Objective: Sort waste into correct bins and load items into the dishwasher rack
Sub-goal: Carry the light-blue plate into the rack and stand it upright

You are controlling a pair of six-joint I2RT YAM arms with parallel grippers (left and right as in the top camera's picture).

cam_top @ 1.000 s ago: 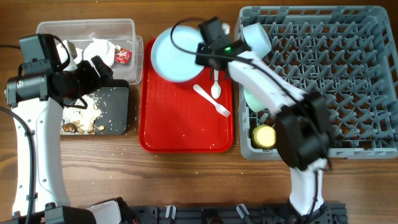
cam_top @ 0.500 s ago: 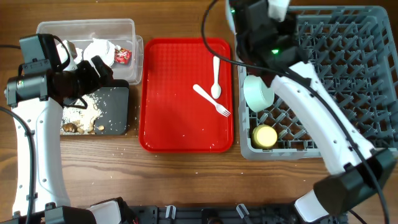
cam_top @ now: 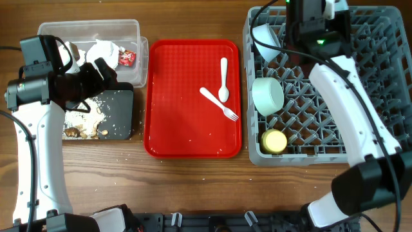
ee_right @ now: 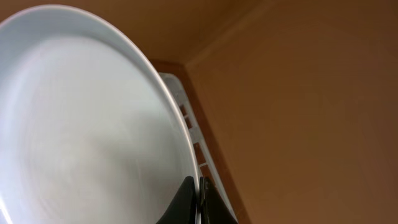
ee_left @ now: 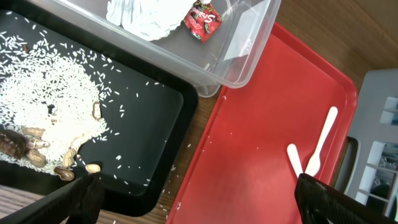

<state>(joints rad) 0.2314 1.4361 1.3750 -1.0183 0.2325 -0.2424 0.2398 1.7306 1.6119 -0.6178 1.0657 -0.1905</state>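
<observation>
Plate (ee_right: 81, 124) has gone from tray (cam_top: 187, 116) to rack's (cam_top: 386, 116) 12 o'clock, right claw (ee_right: 198, 200) grasping its rim; lower it upright between pegs (cam_top: 373, 64).

One grey rack (cam_top: 386, 38), one red tray (cam_top: 187, 135), one clear tub (cam_top: 90, 27), one black tray (cam_top: 119, 113), one plate (ee_right: 81, 124), two bowls, pale bowl (cam_top: 264, 35) and green bowl (cam_top: 267, 95), one yellow cup (cam_top: 274, 140), one spoon (cam_top: 223, 80), one fork (cam_top: 219, 104), one red wrapper (cam_top: 127, 57)

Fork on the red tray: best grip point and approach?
Pinch the fork at the handle's upper-left end in the overhead view, from straight above, jaws across its diagonal line. It lies flat on the tray, so no side entry; that end sits clear of the spoon, whose bowl is near mid-shaft.
</observation>
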